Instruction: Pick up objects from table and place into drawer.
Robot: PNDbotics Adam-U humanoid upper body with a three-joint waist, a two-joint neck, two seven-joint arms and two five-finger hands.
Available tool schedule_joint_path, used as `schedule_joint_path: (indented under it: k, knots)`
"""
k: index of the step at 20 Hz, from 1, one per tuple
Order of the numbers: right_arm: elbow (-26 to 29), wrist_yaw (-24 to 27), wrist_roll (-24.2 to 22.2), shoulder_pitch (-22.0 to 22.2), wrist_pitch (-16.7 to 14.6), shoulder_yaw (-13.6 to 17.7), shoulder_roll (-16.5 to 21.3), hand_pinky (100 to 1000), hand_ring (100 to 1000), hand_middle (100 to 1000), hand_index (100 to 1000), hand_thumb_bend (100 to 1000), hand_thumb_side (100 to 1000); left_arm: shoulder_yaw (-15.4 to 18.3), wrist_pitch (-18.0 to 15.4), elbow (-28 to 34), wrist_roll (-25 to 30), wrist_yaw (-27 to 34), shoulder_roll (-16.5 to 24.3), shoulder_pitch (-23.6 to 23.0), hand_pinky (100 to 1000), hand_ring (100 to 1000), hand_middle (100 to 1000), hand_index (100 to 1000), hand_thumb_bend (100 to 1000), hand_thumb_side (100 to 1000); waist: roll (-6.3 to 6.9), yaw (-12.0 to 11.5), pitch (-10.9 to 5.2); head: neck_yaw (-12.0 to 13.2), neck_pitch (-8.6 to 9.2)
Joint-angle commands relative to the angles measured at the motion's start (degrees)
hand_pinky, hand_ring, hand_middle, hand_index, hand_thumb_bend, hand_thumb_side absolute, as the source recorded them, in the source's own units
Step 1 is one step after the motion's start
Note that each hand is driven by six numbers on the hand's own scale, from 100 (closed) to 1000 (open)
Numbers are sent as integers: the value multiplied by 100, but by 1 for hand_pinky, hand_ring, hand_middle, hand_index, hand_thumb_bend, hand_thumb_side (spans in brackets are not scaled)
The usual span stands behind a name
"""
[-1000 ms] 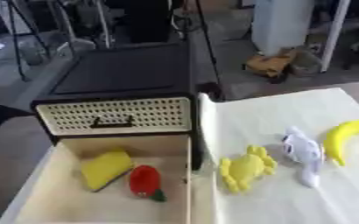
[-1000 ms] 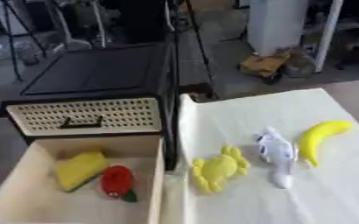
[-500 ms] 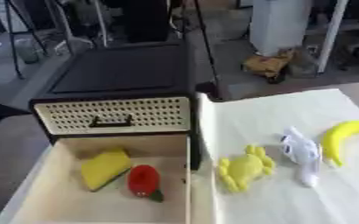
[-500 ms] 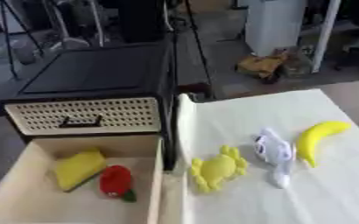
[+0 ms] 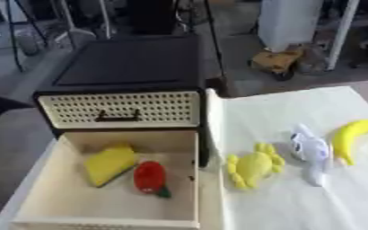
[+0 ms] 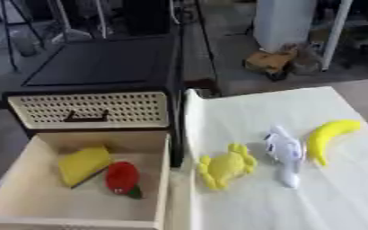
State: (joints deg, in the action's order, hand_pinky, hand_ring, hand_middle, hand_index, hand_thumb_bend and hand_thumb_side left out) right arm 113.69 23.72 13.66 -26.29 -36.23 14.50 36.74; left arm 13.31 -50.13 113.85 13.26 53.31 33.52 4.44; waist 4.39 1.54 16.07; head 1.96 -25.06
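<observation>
An open cream drawer (image 5: 52, 210) is pulled out at the lower left, below a black cabinet (image 5: 132, 67) with a perforated cream front. Inside the drawer lie a yellow wedge-shaped toy (image 5: 108, 164) and a red strawberry-like toy (image 5: 149, 176) side by side. On the white table (image 5: 297, 112) to the right rest a yellow crab-like toy (image 5: 252, 165), a white plush animal (image 5: 309, 149) and a yellow banana (image 5: 353, 136), in a row from left to right. Neither of my hands shows in either view.
The upper cabinet drawer (image 5: 118, 109) is closed, with a dark handle. Beyond the table stand a white pillar (image 5: 291, 20), a cardboard box (image 5: 276, 60) on the floor and black stand legs (image 5: 14, 31). The drawer's right wall runs along the table's left edge.
The whole picture has shifted slightly, so the camera has moved. The toys and the drawer keep their places.
</observation>
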Motion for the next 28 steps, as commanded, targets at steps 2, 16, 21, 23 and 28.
schedule_joint_path:
  k: [2,16,21,23,28]
  knots:
    - [90,-120,88,-78,194,82,297,757,886,786,906,100,1000,147,-183,74,742,266,-60,-121,928,912,832,1000,369,1000,-48,-32,-129,24,-219]
    - [90,-560,-81,-39,779,106,739,797,929,827,929,217,1000,221,-183,74,1051,-155,-809,-616,924,908,814,1000,409,975,-85,-291,-240,79,-555]
    - [90,-741,-243,-10,860,93,954,809,940,844,937,305,1000,202,-150,74,887,-383,-990,-635,924,908,813,1000,413,979,-132,-347,-232,21,-547]
    - [90,-789,-310,-17,895,82,1032,814,947,849,940,335,1000,193,-121,74,831,-471,-1027,-628,924,908,813,1000,411,978,-143,-360,-230,3,-524]
    - [90,-930,-623,-111,1067,-5,1309,824,957,862,945,431,1000,156,-76,74,701,-591,-1041,-582,926,912,813,1000,412,974,-181,-387,-241,-66,-529]
